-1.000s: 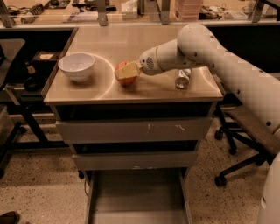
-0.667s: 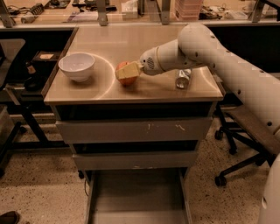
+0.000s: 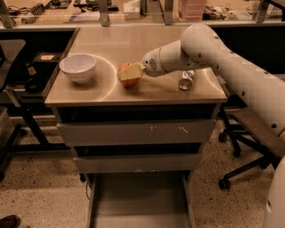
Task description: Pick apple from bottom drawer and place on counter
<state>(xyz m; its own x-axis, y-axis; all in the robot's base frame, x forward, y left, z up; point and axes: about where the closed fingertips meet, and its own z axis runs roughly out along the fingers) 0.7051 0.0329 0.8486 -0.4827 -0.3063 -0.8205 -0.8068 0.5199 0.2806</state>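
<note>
A drawer cabinet [image 3: 136, 133] fills the middle of the room in front of me, topped by the counter [image 3: 133, 42], a wide, glossy beige-tan surface with a thin edge. The cabinet's bottom drawer [image 3: 138, 200] stands pulled out toward me near the floor, and the two drawer fronts above it are closed.

A thick white robot arm [image 3: 231, 67] reaches in from the right, crossing above the right side of the counter and tapering toward its middle. A dark office chair [image 3: 249, 133] stands on the floor to the right of the cabinet, partly behind the arm. Cluttered desks [image 3: 133, 9] run along the back of the room.

On the counter's left part sits a white bowl [image 3: 78, 67], upright. Toward the right edge is a small silver can [image 3: 185, 80], just under the arm.

Between the bowl and the can, near the front of the counter, is the apple [image 3: 130, 82], small, round and red-orange, resting on the surface. The gripper [image 3: 130, 74] is at the apple, opening, with a pale finger [image 3: 130, 71] lying across its front face.
</note>
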